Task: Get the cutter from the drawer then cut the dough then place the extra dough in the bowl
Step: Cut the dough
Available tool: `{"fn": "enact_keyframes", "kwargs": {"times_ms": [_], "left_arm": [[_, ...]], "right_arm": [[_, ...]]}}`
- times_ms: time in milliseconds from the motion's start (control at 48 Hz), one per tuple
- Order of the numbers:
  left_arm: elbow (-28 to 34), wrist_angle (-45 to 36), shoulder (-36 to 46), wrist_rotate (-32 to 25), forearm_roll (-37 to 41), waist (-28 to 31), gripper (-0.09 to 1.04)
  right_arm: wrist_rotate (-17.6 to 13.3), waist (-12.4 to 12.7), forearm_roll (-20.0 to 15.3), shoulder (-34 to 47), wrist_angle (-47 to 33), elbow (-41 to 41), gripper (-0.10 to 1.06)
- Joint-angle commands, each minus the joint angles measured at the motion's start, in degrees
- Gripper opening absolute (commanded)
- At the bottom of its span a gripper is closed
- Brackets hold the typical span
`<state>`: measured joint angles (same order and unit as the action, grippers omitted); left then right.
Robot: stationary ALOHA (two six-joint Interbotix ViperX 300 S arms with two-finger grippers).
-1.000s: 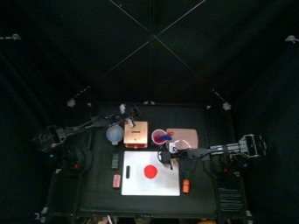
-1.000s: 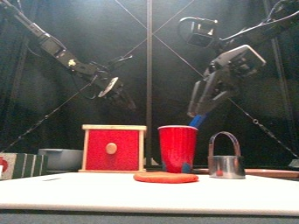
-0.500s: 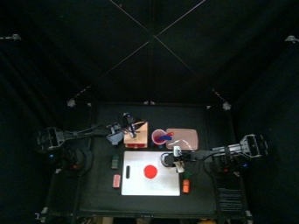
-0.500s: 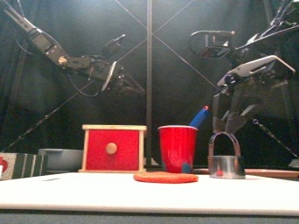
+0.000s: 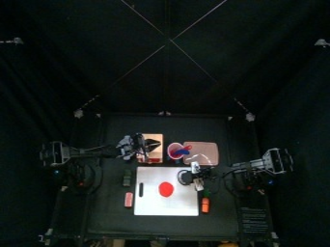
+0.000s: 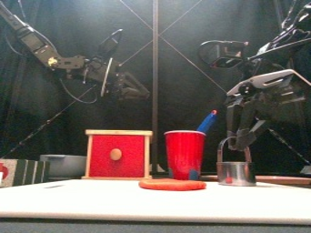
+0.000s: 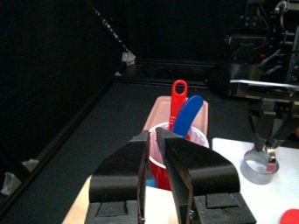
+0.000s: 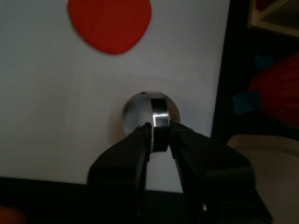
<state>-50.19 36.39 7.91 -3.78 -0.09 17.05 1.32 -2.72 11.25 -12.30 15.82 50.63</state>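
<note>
Cutter [image 6: 235, 173] upright on the board [image 6: 73, 202], right of the dough [image 6: 173, 184] and apart from it. Right gripper [image 6: 239, 144] straight above, down at the arch of the wire handle. Grip hard to judge from the front. Clearer in the right wrist view: right gripper [image 8: 162, 129] with jaws drawn together on the handle wire, round metal cutter [image 8: 149, 112] just beneath, dough [image 8: 111, 22] farther off on the board [image 8: 47, 96].

Left gripper [image 6: 134, 88] high in the air, above the box [image 6: 118, 154] and touching nothing. In its own wrist view, left gripper [image 7: 156, 140] with jaws closed to a thin slit, empty.

In the left wrist view: the inside of the cup [image 7: 177, 153], with red knife [image 7: 177, 103] and blue knife [image 7: 191, 114] leaning together, and the tray [image 7: 162, 112] behind. From the front, just the blue knife [image 6: 209, 120] poking above the cup [image 6: 185, 153].

From the top: box [image 5: 151, 148] and cup [image 5: 178, 151] behind the board [image 5: 168, 205], tray [image 5: 204, 151] right of the cup, dough [image 5: 164, 189] mid-board, right gripper [image 5: 196, 174] at the board's right side.

Only from the front: grey bowl [image 6: 61, 165], low, left of the box.
</note>
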Motion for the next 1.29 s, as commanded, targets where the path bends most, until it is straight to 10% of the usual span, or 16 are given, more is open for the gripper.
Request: {"fn": "enact_keyframes", "kwargs": {"times_ms": [21,521,1292], "left_arm": [[-0.7,1.6,0.9,0.1,-1.0,-2.2,0.59],[-5.4,2.8,0.5,-0.1,-11.8,-13.9,0.59],[-6.4,2.8,-1.1,-0.2,-13.8,-15.5,0.59]], "right_arm": [[-0.9,0.0,-0.2,-0.6,-0.2,-2.4,0.51],[-9.1,-1.1,-3.3,3.8,8.0,-14.9,0.51],[-30.2,-9.1,18.5,15.0,10.5,-24.0,0.51]]}}
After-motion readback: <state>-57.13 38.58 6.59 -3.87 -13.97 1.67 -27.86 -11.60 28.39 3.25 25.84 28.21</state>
